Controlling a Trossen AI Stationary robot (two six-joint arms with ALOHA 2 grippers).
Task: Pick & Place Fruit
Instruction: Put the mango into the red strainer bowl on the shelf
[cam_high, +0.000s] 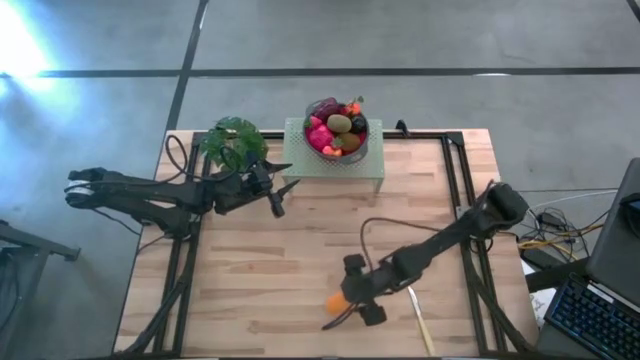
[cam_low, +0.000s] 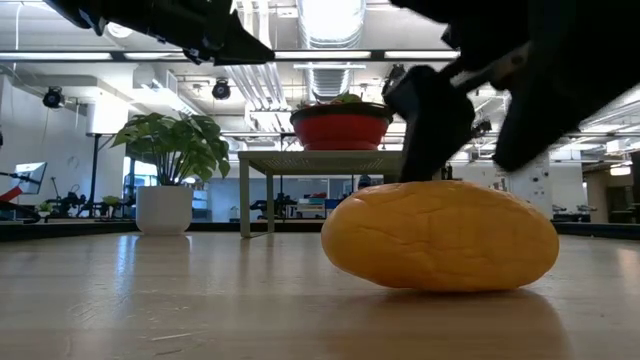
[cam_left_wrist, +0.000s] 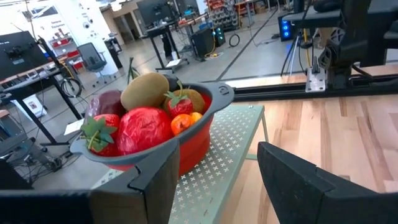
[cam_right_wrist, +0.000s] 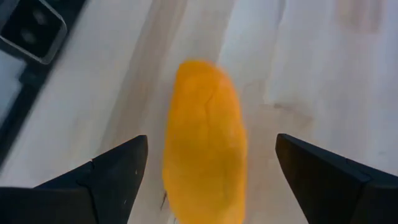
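Right gripper (cam_high: 352, 302), fingers apart, straddles orange oval fruit (cam_high: 337, 303) at table's 6 o'clock; left gripper (cam_high: 277, 200) open, waiting near bowl (cam_high: 337, 128).

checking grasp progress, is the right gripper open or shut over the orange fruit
Open: the right gripper straddles the orange fruit, fingers wide apart, fruit lying on the table.

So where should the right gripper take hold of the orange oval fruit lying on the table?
Across its narrow middle, coming down from above. The orange oval fruit lies flat on the wooden table, long axis running between the open fingers of the right gripper, which sit on either side of it. Its short width probably fits that opening; the rounded ends would likely slip.
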